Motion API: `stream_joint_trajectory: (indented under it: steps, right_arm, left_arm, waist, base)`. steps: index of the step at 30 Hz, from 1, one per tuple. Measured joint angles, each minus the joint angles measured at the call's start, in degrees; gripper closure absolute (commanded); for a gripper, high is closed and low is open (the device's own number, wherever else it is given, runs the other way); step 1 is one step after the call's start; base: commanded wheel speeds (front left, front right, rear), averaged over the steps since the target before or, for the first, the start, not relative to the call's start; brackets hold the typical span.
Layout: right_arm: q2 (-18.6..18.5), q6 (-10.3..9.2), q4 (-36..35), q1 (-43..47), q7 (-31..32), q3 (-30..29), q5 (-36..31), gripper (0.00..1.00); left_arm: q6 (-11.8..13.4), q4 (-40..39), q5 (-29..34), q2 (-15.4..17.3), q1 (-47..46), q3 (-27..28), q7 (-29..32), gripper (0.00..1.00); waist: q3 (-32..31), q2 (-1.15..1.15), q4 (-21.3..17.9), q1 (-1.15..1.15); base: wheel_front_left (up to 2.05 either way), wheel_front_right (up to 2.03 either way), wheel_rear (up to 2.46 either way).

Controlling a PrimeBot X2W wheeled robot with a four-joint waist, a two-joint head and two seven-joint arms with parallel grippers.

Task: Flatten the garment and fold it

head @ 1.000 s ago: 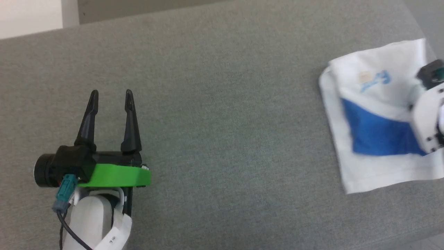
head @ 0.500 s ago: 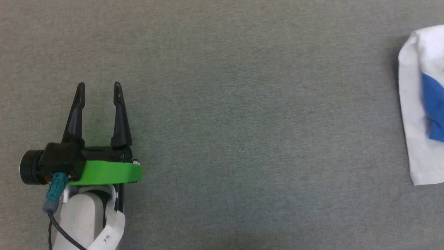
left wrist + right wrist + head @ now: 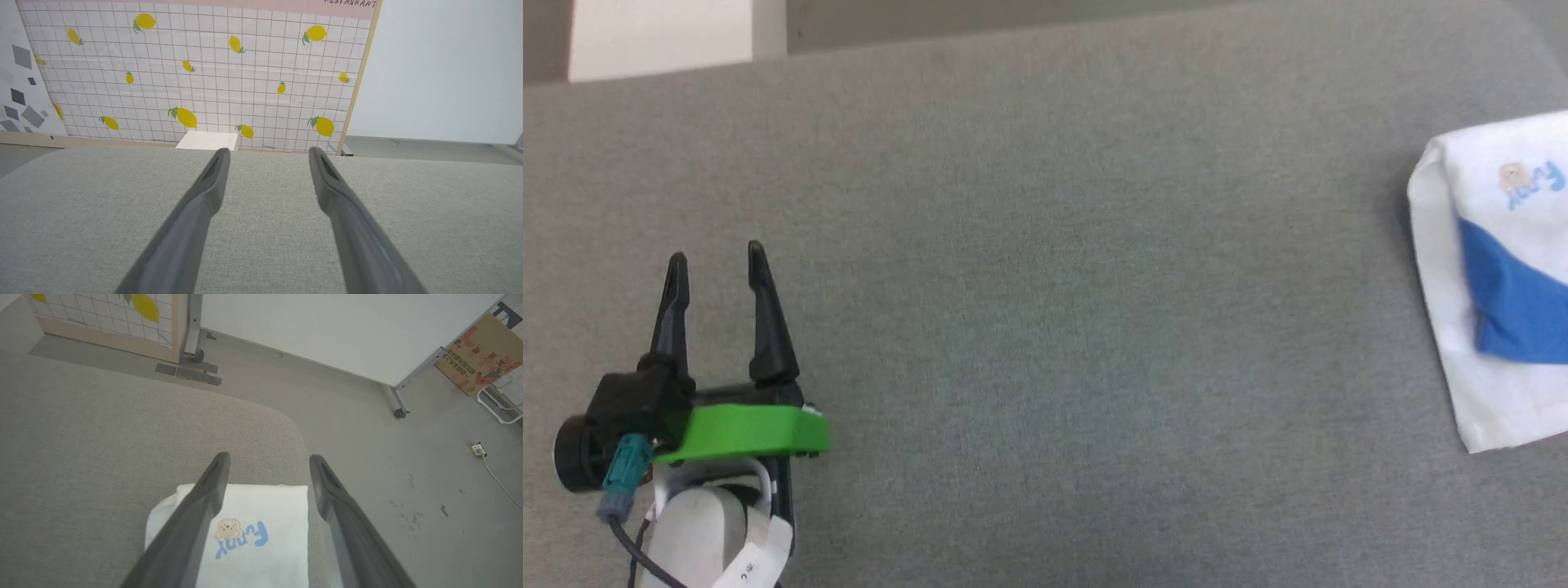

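grey cloth-covered worktop, backed by a lemon-print panel and a plain white wall; bare floor lies past its rounded corner.

item 1, garment: lies at the right end of the worktop, close to that rounded corner and well apart from my left jaws. it is a compact rectangle of several layers with fairly square edges. the print is face up and a blue sleeve is folded across the front. judgement: flattening and folding look done, or nearly. the packet probably sits off to one side because that is within easy reach of my right jaws.

item 2, right jaws: spread wide, fingers one to each side of the print, nothing pinched between them. they hang over the garment; whether the tips touch the cloth i cannot tell. judgement: spread thus so the cloth lies free and a lift away would not drag a layer.

item 3, left jaws: spread and empty, fingers over bare worktop, pointing toward the panel. judgement: parked clear so as not to disturb the fold.

risk noted: the cloth is soft; a fingertip catching the top layer on the way up would open the fold.
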Motion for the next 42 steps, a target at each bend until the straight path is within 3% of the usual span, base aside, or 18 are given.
stream_joint_trajectory:
  steps: [2,7,10,15,21,27,39,40,42]
  right_arm:
    - [2.79,0.00,-3.64,0.03,-1.21,-1.24,0.54,0.00]
    - [16.51,0.00,-10.63,3.17,-10.44,-9.05,0.58,0.00]
    - [23.20,0.00,-13.08,6.84,-15.91,-10.13,-0.44,0.00]
    - [30.94,-0.01,-15.60,13.62,-25.16,-10.88,-3.87,0.00]
    - [34.20,-0.01,-16.17,24.23,-31.28,-10.59,-7.26,0.00]
    - [34.29,-0.01,-16.15,33.32,-32.42,-10.03,-7.54,0.00]
    - [34.33,-0.01,-15.83,38.66,-32.70,-10.90,-8.31,0.00]
    - [34.34,-0.01,-15.81,38.70,-32.70,-10.89,-8.31,1.00]
    - [34.33,-0.01,-15.81,38.71,-32.67,-10.90,-8.26,1.00]
  left_arm:
    - [0.53,0.24,-0.36,-0.05,0.81,0.63,0.01,0.00]
    - [1.94,0.29,-2.15,-0.25,2.75,3.18,-0.07,0.00]
    - [2.37,0.30,-2.76,-0.46,3.37,3.68,-0.23,0.00]
    - [2.85,0.77,-3.77,-1.25,3.64,3.24,-0.26,0.00]
    - [3.25,2.92,-3.98,-1.97,4.69,1.35,-0.33,0.00]
    - [3.23,6.20,-2.30,-1.98,6.21,-1.82,-0.32,0.00]
    - [2.50,12.45,-2.53,-2.18,7.25,-4.83,-0.33,0.00]
    - [2.49,12.96,-2.66,-2.19,7.25,-5.00,-0.33,1.00]
    - [2.50,13.15,-2.67,-2.19,7.25,-5.02,-0.21,1.00]
  waist:
    - [-2.23,0.00,-0.07,0.00]
    - [-8.01,0.00,-0.16,0.00]
    - [-10.50,0.00,-0.09,0.00]
    - [-13.76,0.00,0.66,0.00]
    - [-15.98,0.00,2.78,0.00]
    - [-17.71,0.00,4.41,0.00]
    - [-17.91,0.00,4.28,0.00]
    - [-17.91,0.00,4.24,-0.01]
    - [-17.91,0.00,4.23,0.00]
  base:
    - [0.00,0.00,0.00]
    - [0.00,0.00,0.00]
    - [0.00,0.00,0.00]
    - [0.00,0.00,0.00]
    - [0.00,0.00,0.00]
    - [0.00,0.00,0.00]
    - [0.00,0.00,0.00]
    - [0.00,0.00,0.00]
    - [0.00,0.00,0.00]
